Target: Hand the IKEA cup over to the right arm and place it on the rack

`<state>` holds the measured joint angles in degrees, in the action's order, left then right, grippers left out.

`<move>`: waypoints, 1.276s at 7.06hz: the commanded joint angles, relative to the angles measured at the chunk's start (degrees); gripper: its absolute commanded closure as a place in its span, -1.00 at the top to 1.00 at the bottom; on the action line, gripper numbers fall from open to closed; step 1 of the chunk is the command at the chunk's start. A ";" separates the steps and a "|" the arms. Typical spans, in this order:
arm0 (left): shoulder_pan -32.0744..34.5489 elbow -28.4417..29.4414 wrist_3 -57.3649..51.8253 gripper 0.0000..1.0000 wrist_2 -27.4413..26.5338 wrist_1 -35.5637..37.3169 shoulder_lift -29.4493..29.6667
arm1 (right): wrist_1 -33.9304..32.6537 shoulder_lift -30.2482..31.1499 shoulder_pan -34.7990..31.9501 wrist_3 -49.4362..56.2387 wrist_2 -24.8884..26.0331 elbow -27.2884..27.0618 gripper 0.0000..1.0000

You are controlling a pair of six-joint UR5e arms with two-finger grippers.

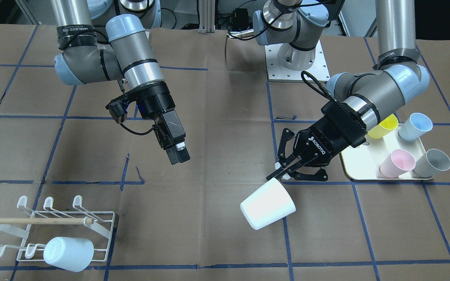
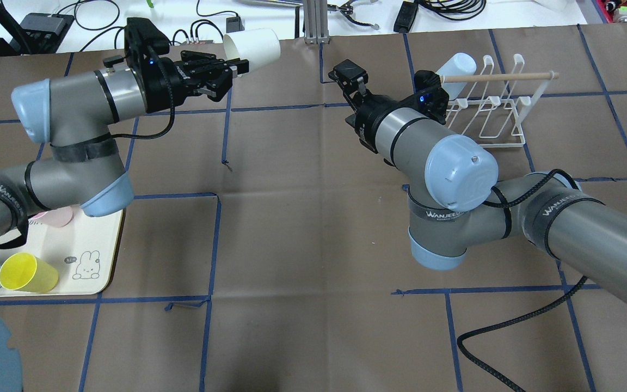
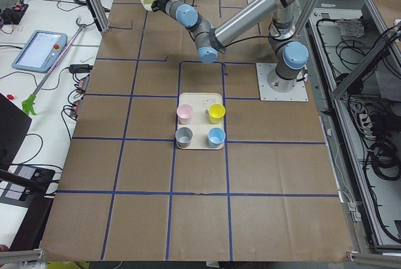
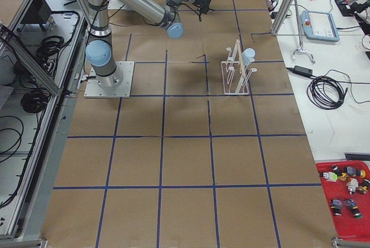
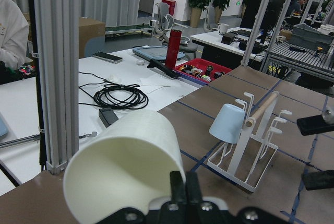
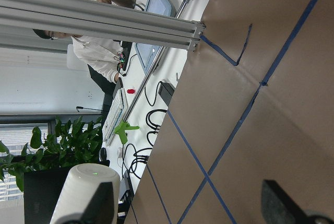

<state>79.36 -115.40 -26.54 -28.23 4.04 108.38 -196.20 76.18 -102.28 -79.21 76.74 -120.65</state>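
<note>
The white IKEA cup (image 1: 268, 203) hangs tilted above the table, its rim pinched by my left gripper (image 1: 283, 170), which is shut on it. From overhead, the same cup (image 2: 253, 48) sticks out past the left gripper (image 2: 234, 68) near the table's far edge. In the left wrist view one finger reaches inside the cup (image 5: 122, 166). My right gripper (image 1: 179, 153) hovers open and holds nothing, well apart from the cup; in the right wrist view its fingertips (image 6: 99, 203) stand wide apart. The white wire rack (image 1: 65, 222) carries a pale cup (image 1: 68, 253) on a prong.
A cream tray (image 1: 359, 164) under the left arm holds yellow (image 1: 383, 127), blue (image 1: 415, 126), pink (image 1: 397, 163) and grey (image 1: 432, 163) cups. A wooden dowel (image 1: 33, 221) lies across the rack. A person sits beyond the table's far edge.
</note>
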 commanded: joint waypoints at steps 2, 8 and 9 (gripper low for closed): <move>7.44 -3.16 10.44 -0.94 -8.90 13.44 2.10 | 0.64 0.03 -1.34 -13.07 -0.18 1.98 0.99; 9.32 -3.95 12.21 -0.92 -7.90 15.47 1.83 | 1.88 -6.64 -4.15 -7.55 -4.28 7.88 0.99; 9.32 -4.39 12.22 -0.92 -7.89 15.47 1.83 | 2.40 -7.26 -4.15 -7.71 -6.66 8.58 0.99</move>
<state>88.65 -119.43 -14.45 -36.46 19.49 110.22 -194.28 69.84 -106.41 -87.53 73.08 -112.99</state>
